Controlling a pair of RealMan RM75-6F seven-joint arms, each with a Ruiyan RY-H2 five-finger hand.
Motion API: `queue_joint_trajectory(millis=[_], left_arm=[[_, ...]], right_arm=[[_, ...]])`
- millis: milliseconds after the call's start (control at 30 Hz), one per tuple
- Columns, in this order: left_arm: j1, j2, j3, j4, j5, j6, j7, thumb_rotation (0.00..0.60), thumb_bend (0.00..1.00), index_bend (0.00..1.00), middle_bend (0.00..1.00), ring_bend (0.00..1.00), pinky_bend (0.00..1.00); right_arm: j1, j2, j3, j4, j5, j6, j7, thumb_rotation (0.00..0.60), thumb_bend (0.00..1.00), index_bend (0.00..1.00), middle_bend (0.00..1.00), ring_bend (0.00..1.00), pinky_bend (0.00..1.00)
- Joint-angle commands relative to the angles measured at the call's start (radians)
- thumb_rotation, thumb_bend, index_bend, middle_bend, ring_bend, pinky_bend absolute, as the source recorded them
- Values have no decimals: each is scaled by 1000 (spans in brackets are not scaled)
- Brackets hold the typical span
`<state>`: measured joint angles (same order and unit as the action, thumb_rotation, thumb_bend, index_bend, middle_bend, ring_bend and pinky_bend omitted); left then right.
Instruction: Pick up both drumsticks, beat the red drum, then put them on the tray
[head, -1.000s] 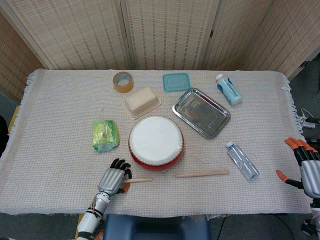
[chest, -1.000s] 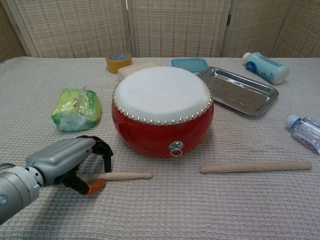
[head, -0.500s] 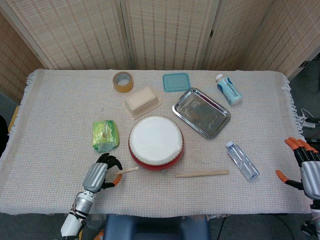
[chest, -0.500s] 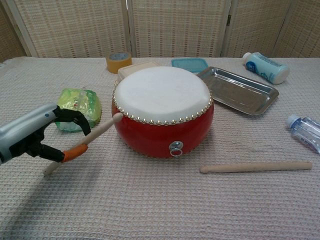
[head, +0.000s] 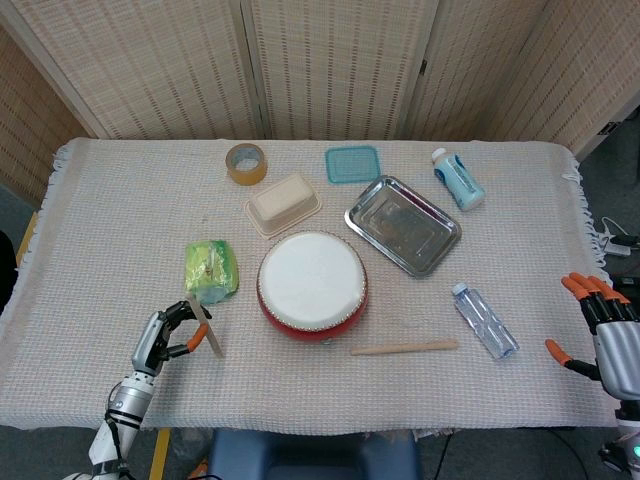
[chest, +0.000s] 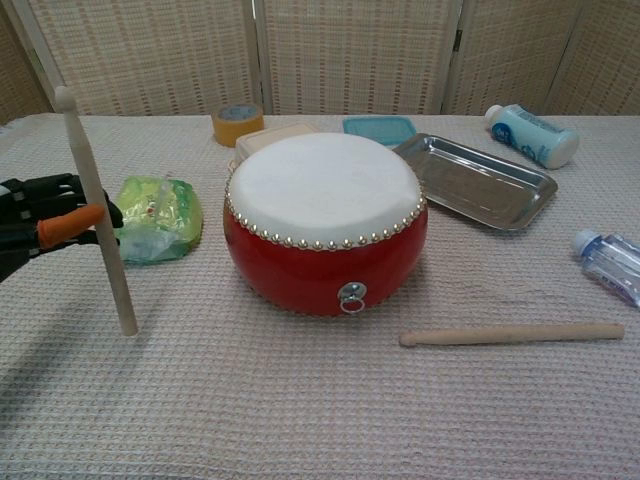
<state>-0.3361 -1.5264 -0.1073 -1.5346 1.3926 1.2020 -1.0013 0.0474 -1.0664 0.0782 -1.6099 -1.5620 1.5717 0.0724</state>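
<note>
Left robot hand (chest: 45, 222) at the left edge of the chest view grips a pale wooden drumstick (chest: 95, 212) near mid-shaft, stick close to upright, rounded tip at the top, butt end low over the counter (chest: 320, 420); in the head view the same hand sits lower left. Right robot hand (head: 600, 335) at the far right edge of the head view, past the cloth edge, fingers spread, holding nothing. Second pale wooden drumstick (chest: 512, 333) lies flat on the cloth, lower right of the round red drum with white skin (chest: 325, 215), apart from it. Rectangular silver metal tray (chest: 478, 181) is upper right of the drum, nothing in it. Green plastic packet (chest: 155, 218) just beside the held stick, left of the drum. Clear plastic bottle (head: 484, 320) lies right of the loose stick.
</note>
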Motion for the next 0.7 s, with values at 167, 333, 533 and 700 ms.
queue_joint_trajectory(millis=[167,333,533,700], left_arm=[[-20,-18,17,227,126,-58,-564,600,514,424,434,327,333],[-36,-33,34,271,155,-51,-651,600,519,346,425,336,359],[-38,-48,44,282,161,-25,-650,600,520,330,469,437,452],[-27,-52,50,262,161,14,-550,600,484,395,553,517,557]], right_arm=[[-5,-3,-3,-7,-5,10,-11,599,133,163,132,47,206],[-8,-4,-3,-11,-3,13,-15,599,133,167,132,47,206],[-10,-4,-3,-10,-6,17,-12,600,133,174,132,47,206],[-12,-8,-3,-2,-18,30,-3,600,133,188,143,58,206]])
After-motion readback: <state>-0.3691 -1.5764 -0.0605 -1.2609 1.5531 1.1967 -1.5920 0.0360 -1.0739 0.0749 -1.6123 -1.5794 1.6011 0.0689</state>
